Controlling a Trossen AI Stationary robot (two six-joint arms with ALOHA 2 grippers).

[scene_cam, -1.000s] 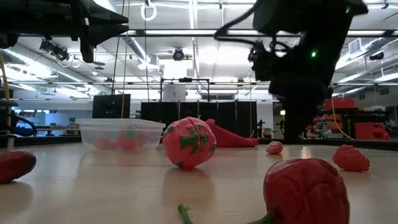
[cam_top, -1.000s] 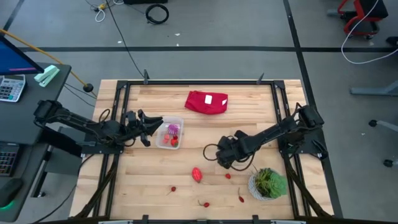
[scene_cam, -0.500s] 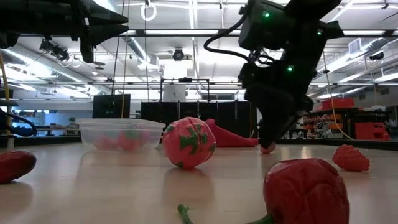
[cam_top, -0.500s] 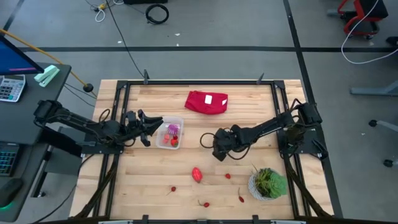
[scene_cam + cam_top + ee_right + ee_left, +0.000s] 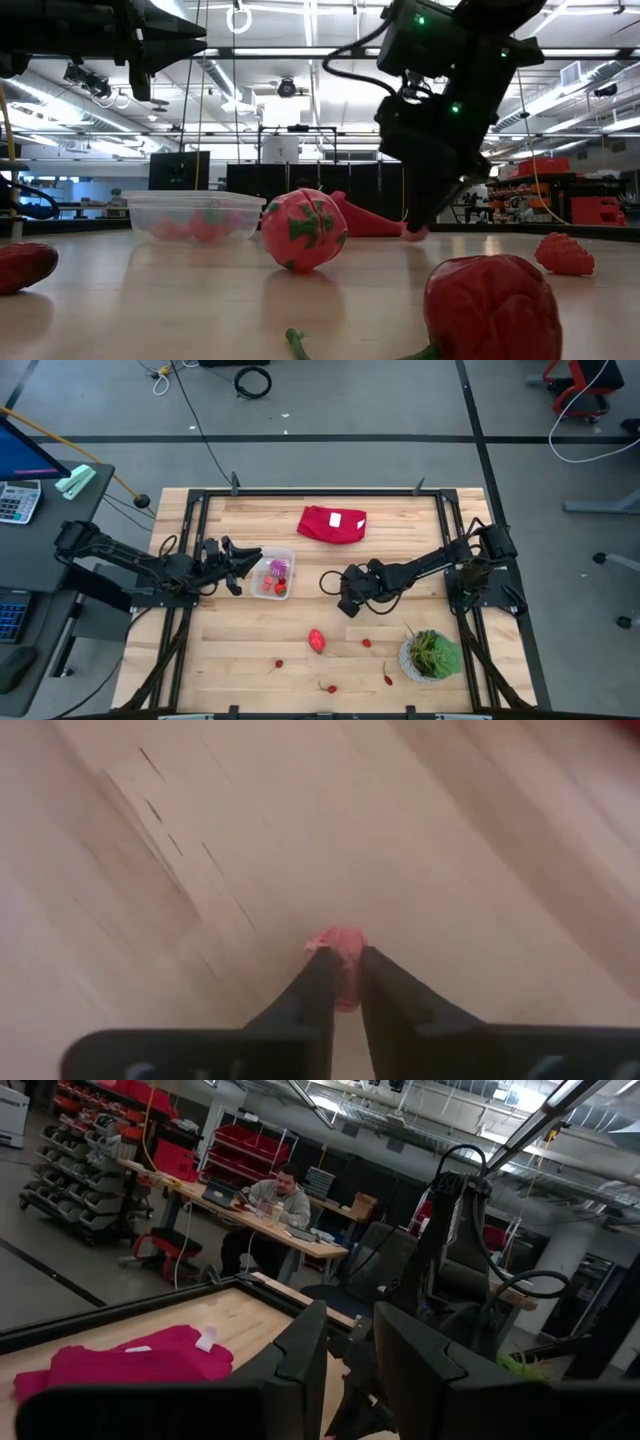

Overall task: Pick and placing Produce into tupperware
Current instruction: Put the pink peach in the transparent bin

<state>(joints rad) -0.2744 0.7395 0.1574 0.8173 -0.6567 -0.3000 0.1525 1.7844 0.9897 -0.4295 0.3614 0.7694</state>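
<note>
The tupperware [image 5: 273,573] is a clear tub holding red, pink and purple pieces; in the low view the tupperware [image 5: 195,215] stands on its base. My right gripper [image 5: 345,603] is to its right, shut on a small pink-red piece [image 5: 340,944]. The large red oval piece [image 5: 317,640] lies on the table nearer the front, and it is streaked green in the low view [image 5: 304,229]. Small red pieces [image 5: 366,643] lie scattered near the front edge. My left gripper [image 5: 232,565] hovers open, high at the tub's left side. My right gripper pinches the small pink-red piece [image 5: 413,233] between its two fingertips [image 5: 322,978]. The fingers slant down from the table's right. The piece pokes out past the tips, low over the wood; whether it is clear of the table I cannot tell.
A folded red cloth [image 5: 333,524] lies at the far edge. A green plant in a white pot [image 5: 432,655] stands at the near right. A big red pepper-like piece [image 5: 490,305] fills the low view's foreground. A person sits at a desk beyond the table [image 5: 280,1195].
My right gripper has moved toward the table's left and far edge, closer to the tupperware, and has tipped more slanted in the low view. The small pink piece at its fingertips lay loose on the table before. My left arm has kept still.
</note>
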